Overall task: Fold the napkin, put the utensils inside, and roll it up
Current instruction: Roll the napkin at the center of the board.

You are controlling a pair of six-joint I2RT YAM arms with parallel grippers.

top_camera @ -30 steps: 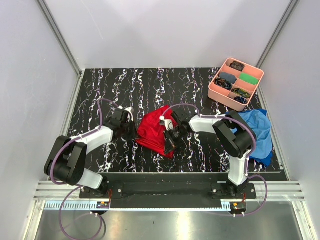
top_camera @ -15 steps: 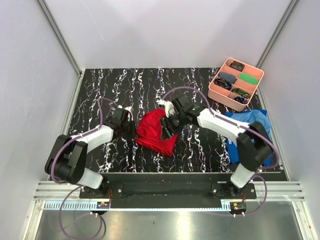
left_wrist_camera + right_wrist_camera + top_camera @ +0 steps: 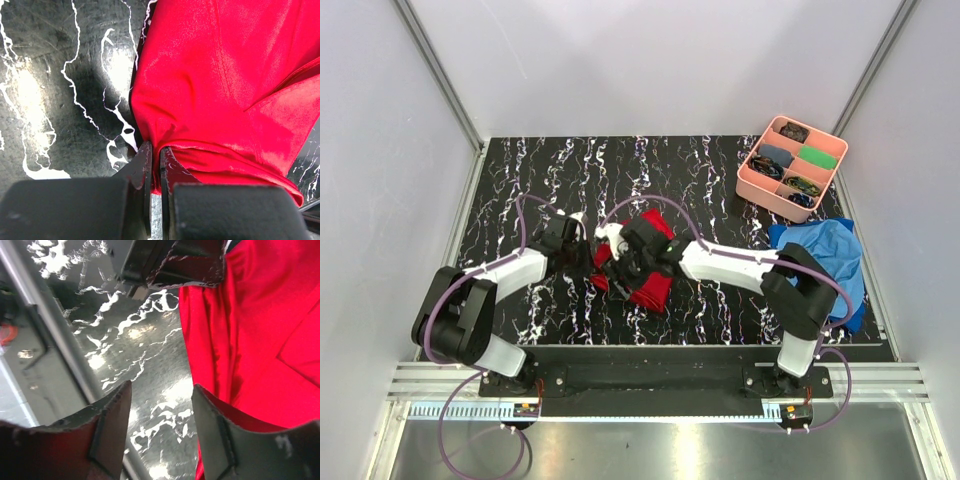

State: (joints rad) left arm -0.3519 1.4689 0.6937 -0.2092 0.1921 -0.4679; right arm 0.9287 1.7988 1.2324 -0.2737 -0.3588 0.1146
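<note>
- Several compartments of the pink tray [image 3: 750, 186] hold small dark items and one green piece [image 3: 817, 157].
- Left gripper [image 3: 155, 152] is pinched tight on the napkin [image 3: 215, 85] edge.
- Right gripper [image 3: 160, 405] has its fingers spread apart over the napkin's edge.

Bench [image 3: 570, 170]: black surface with white veining. Pink tray [image 3: 757, 194]: far right corner of the bench, divided into compartments; one holds a green item [image 3: 817, 157], others hold dark items. Blue cloth [image 3: 832, 255]: crumpled at the right edge, nearer than the tray
</note>
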